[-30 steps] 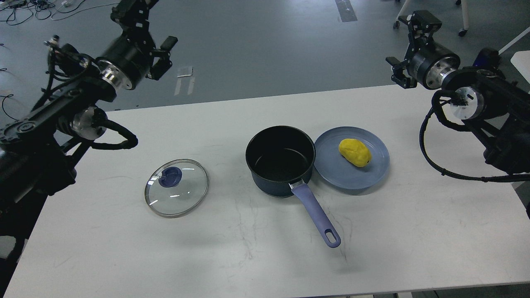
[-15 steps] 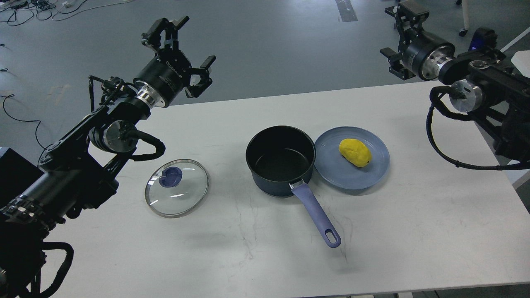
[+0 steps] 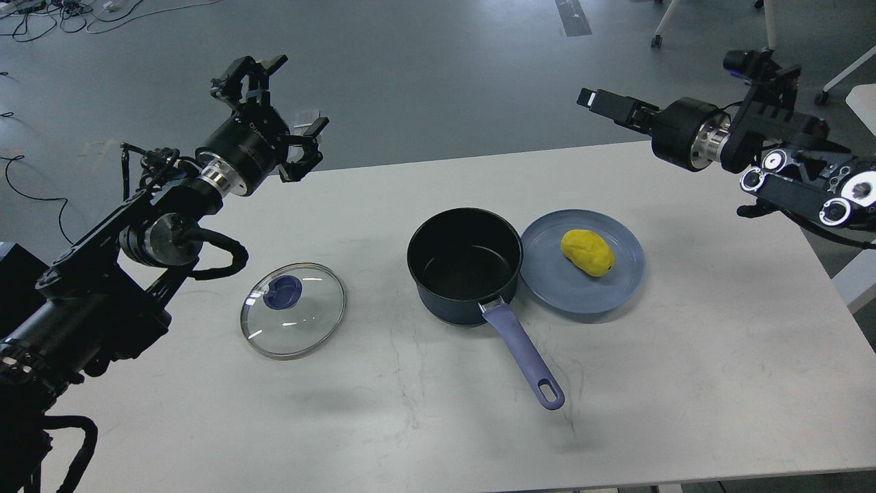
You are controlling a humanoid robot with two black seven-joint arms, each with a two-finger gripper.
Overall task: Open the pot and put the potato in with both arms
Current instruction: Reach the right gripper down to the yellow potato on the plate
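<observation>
The dark pot (image 3: 465, 268) stands open and empty at the table's middle, its purple handle (image 3: 523, 356) pointing toward the front. Its glass lid (image 3: 293, 310) with a blue knob lies flat on the table to the left. The yellow potato (image 3: 586, 252) lies on a blue plate (image 3: 582, 296) that touches the pot's right side. My left gripper (image 3: 279, 104) is open and empty, raised beyond the table's far left edge, behind the lid. My right gripper (image 3: 594, 100) is raised over the far right edge, behind the plate. It is seen side-on and holds nothing.
The white table (image 3: 684, 383) ends close behind both grippers, with grey floor beyond. Cables (image 3: 41, 14) lie on the floor at the far left. Chair legs (image 3: 660, 27) stand at the far right.
My left gripper has drawn back a little to the left and down. My right gripper has turned and swung left and lower, now pointing left over the table's far edge. Pot, lid and potato have not moved.
</observation>
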